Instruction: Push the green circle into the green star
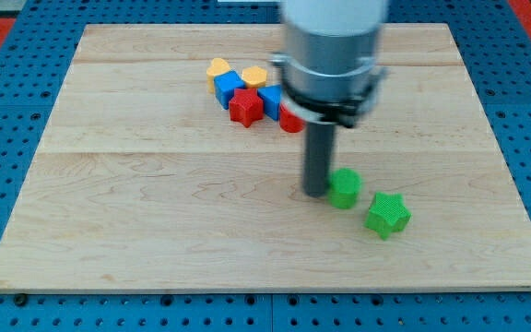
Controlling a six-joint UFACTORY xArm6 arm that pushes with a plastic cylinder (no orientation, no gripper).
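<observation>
The green circle (345,187) lies on the wooden board (155,212) right of centre. The green star (388,214) lies just to its lower right, a small gap apart. My tip (315,192) is at the lower end of the dark rod, directly at the circle's left side, touching or nearly touching it. The arm's grey body hangs above and hides part of the board behind it.
A cluster sits near the view's top centre: a yellow block (218,68), a blue block (230,86), a red star (245,107), another yellow block (254,77), a blue block (270,100) and a red block (290,120) partly hidden by the arm.
</observation>
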